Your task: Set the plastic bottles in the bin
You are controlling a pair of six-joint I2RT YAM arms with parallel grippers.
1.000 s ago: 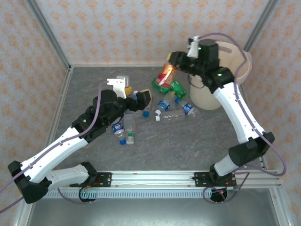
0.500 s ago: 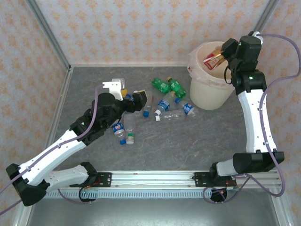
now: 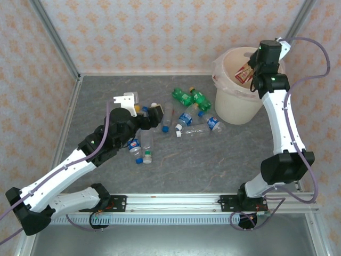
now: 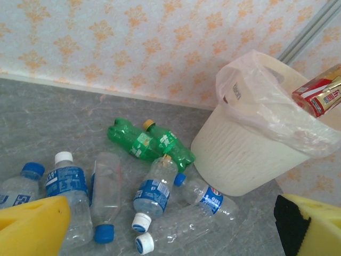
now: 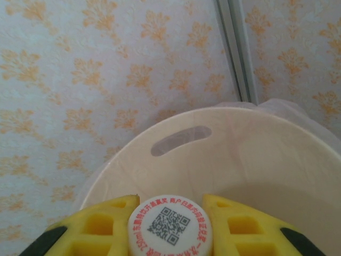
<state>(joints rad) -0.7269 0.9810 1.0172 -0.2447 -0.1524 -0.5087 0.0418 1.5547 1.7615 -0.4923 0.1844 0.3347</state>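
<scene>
The cream-white bin (image 3: 234,109) stands at the back right, lined with a thin clear bag. My right gripper (image 3: 254,67) hangs over its opening, shut on a red-labelled bottle (image 3: 244,71). In the right wrist view the bottle's white cap (image 5: 169,226) sits between the yellow fingers (image 5: 101,221), with the bin's inner wall (image 5: 256,160) beyond. Several plastic bottles lie on the table: two green ones (image 3: 191,97) and clear blue-labelled ones (image 3: 185,118). My left gripper (image 3: 151,113) hovers open above the left of the pile, holding nothing. Its view shows the green bottles (image 4: 149,141), clear bottles (image 4: 153,192) and the bin (image 4: 240,160).
Two more clear bottles (image 3: 139,148) lie beside the left forearm. Patterned walls close off the back and sides, with a metal post (image 5: 234,48) just behind the bin. Grey tabletop (image 3: 213,160) stretches in front of the pile.
My right gripper has carried the red-labelled bottle from left of the bin to over its opening, then shifted slightly there. The left gripper drifted a little, staying open.
</scene>
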